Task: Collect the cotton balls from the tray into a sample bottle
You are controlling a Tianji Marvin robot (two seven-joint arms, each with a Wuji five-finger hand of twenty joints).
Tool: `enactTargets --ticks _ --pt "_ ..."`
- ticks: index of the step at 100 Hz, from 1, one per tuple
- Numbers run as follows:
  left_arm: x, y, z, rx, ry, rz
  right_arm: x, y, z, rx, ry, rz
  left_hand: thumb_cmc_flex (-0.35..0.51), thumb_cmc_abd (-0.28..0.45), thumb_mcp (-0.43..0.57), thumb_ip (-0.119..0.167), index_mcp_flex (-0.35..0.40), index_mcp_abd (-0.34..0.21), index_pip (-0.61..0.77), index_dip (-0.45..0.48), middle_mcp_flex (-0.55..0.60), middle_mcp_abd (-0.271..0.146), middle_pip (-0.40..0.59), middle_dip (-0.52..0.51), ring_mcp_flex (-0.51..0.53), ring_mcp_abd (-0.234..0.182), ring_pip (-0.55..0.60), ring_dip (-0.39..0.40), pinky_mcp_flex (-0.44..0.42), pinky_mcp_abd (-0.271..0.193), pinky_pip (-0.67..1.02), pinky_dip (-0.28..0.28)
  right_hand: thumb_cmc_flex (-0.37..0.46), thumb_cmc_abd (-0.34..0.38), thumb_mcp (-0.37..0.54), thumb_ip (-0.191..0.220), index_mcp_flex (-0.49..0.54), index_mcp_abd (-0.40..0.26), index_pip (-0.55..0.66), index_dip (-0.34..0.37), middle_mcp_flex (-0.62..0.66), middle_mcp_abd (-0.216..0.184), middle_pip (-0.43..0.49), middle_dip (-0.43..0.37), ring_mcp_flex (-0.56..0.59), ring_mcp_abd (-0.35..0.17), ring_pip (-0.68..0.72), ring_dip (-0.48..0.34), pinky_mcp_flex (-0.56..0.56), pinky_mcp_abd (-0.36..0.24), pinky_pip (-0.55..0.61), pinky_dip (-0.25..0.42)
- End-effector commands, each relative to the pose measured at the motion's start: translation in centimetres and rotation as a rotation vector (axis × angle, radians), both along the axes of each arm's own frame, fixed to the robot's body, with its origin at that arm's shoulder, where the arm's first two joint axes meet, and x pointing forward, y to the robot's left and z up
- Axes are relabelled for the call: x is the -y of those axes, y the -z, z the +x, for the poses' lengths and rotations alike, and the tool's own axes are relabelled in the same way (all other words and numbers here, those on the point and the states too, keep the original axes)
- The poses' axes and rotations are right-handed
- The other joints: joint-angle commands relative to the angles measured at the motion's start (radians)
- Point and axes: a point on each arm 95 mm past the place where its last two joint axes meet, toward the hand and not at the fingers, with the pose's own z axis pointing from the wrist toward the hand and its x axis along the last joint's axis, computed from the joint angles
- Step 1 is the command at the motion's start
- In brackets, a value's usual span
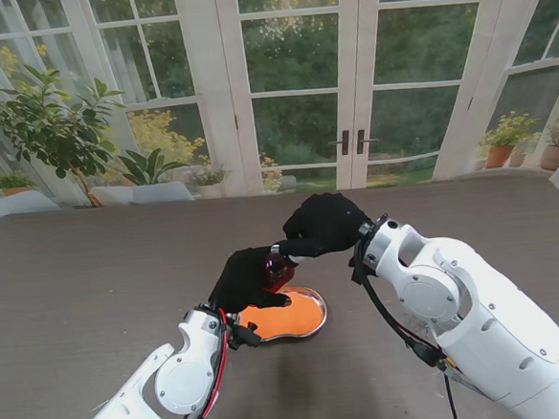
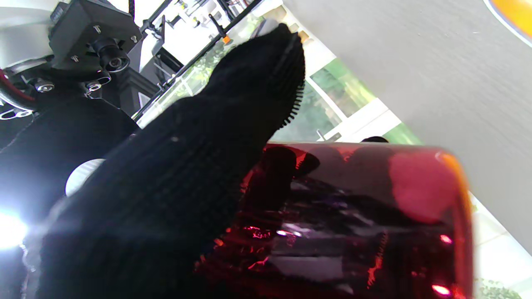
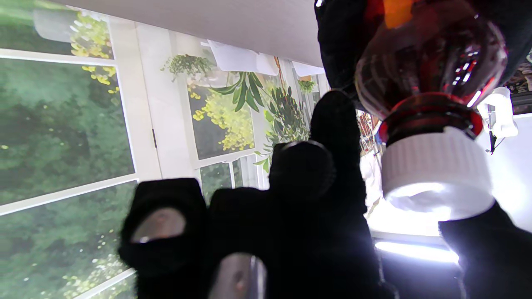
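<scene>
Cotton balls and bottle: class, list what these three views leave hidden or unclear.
1. Cotton balls: none made out; in the stand view the left hand covers part of the orange tray.
2. Bottle contents: dark red glass and glare obscure them in the left wrist view.
3. White cap: the right hand reaches it, but glare blurs whether its fingers touch.

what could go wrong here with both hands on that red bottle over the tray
1. The white cap is on the bottle; the right robot hand seems to touch it with only a few fingers, so it could slip while twisting.
2. The left robot hand holds the smooth red glass above the orange tray; a twist might turn the bottle in its grip or drop it onto the tray.
3. No cotton balls are discernible from the stand view.
</scene>
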Motion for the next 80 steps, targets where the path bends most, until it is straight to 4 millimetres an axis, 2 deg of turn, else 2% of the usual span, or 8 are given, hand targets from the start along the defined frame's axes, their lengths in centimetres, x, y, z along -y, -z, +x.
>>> enactTargets --ticks 1,23,35,43,54,59,65,80 --pt "0.4 -0.1 -0.1 -0.006 0.015 -0.006 -0.2 0.1 -0.1 -0.009 0.001 -0.001 0.062 0.806 0.093 0.011 0.076 -0.138 0.128 0.024 0.028 -0.006 0.013 0.003 0.034 0.079 0.02 0.005 -0.004 -0.02 0.027 0.003 -0.045 0.054 -0.043 0.037 -0.005 0.081 -0.019 -0.031 0.052 0.037 -0.022 -0.005 -0.001 -0.062 0.032 -0.017 -0.004 0.017 0.042 0.023" --pt "0.5 -0.1 -0.2 -0.009 0.015 -0.008 -0.1 -0.3 0.0 -0.01 0.036 0.037 0.062 0.805 0.095 0.011 0.078 -0.138 0.128 0.023 0.029 -0.006 0.013 0.003 0.036 0.079 0.021 0.005 -0.003 -0.019 0.027 0.003 -0.107 0.152 -0.133 0.051 -0.175 0.116 -0.127 -0.095 0.001 0.056 -0.136 0.002 -0.001 -0.032 -0.036 -0.051 -0.057 0.014 0.022 0.034" --pt "0.5 -0.1 -0.2 -0.008 0.013 -0.009 0.4 -0.7 0.2 -0.001 0.066 0.049 0.062 0.805 0.095 0.011 0.078 -0.138 0.128 0.023 0.028 -0.005 0.012 0.002 0.035 0.078 0.02 0.004 -0.003 -0.019 0.027 0.003 -0.1 0.143 -0.147 0.054 -0.351 0.089 -0.155 -0.11 -0.113 0.051 -0.186 0.001 0.0 -0.018 -0.143 -0.103 -0.114 0.003 -0.027 0.031" --pt "0.4 -0.2 -0.2 -0.006 0.012 -0.007 1.0 -1.0 0.4 0.001 0.091 0.081 0.062 0.806 0.095 0.012 0.078 -0.138 0.127 0.023 0.028 -0.005 0.012 0.002 0.035 0.079 0.02 0.004 -0.003 -0.019 0.027 0.003 -0.069 0.1 -0.129 0.047 -0.431 0.06 -0.143 -0.112 -0.187 0.055 -0.192 -0.002 -0.001 -0.006 -0.188 -0.126 -0.132 0.002 -0.042 0.034" --pt "0.3 -0.3 -0.2 -0.003 0.011 -0.003 2.0 -1.6 0.7 -0.009 0.108 0.129 0.062 0.805 0.095 0.011 0.077 -0.137 0.127 0.023 0.028 -0.006 0.012 0.003 0.035 0.08 0.02 0.004 -0.003 -0.019 0.027 0.003 -0.007 -0.008 -0.079 0.029 -0.491 0.002 -0.122 -0.116 -0.3 0.054 -0.177 -0.01 0.0 -0.008 -0.267 -0.164 -0.159 -0.021 -0.05 0.04" --pt "0.2 -0.3 -0.2 -0.001 0.012 -0.001 2.6 -1.8 0.7 -0.016 0.103 0.154 0.062 0.805 0.094 0.011 0.077 -0.136 0.127 0.023 0.028 -0.005 0.012 0.003 0.035 0.08 0.02 0.004 -0.003 -0.019 0.027 0.003 0.038 -0.093 -0.041 0.024 -0.481 -0.032 -0.111 -0.114 -0.343 0.055 -0.163 -0.009 0.0 -0.011 -0.295 -0.177 -0.17 -0.029 -0.055 0.042" --pt "0.1 -0.4 -0.2 0.0 0.011 0.001 3.2 -2.1 0.8 -0.016 0.085 0.186 0.063 0.806 0.095 0.011 0.077 -0.137 0.127 0.023 0.028 -0.005 0.012 0.002 0.035 0.08 0.02 0.004 -0.003 -0.019 0.027 0.003 0.048 -0.183 0.056 0.004 -0.479 -0.061 -0.12 -0.118 -0.378 0.048 -0.143 -0.013 0.001 -0.026 -0.324 -0.187 -0.182 -0.044 -0.071 0.04" --pt "0.0 -0.5 -0.2 0.006 0.011 0.003 4.4 -2.0 0.8 -0.007 0.036 0.248 0.063 0.807 0.094 0.012 0.078 -0.137 0.128 0.024 0.028 -0.006 0.012 0.002 0.035 0.077 0.02 0.005 -0.003 -0.019 0.027 0.003 0.094 -0.493 0.309 -0.048 -0.421 -0.116 -0.132 -0.121 -0.42 0.04 -0.101 -0.003 0.003 -0.063 -0.35 -0.187 -0.188 -0.061 -0.086 0.038"
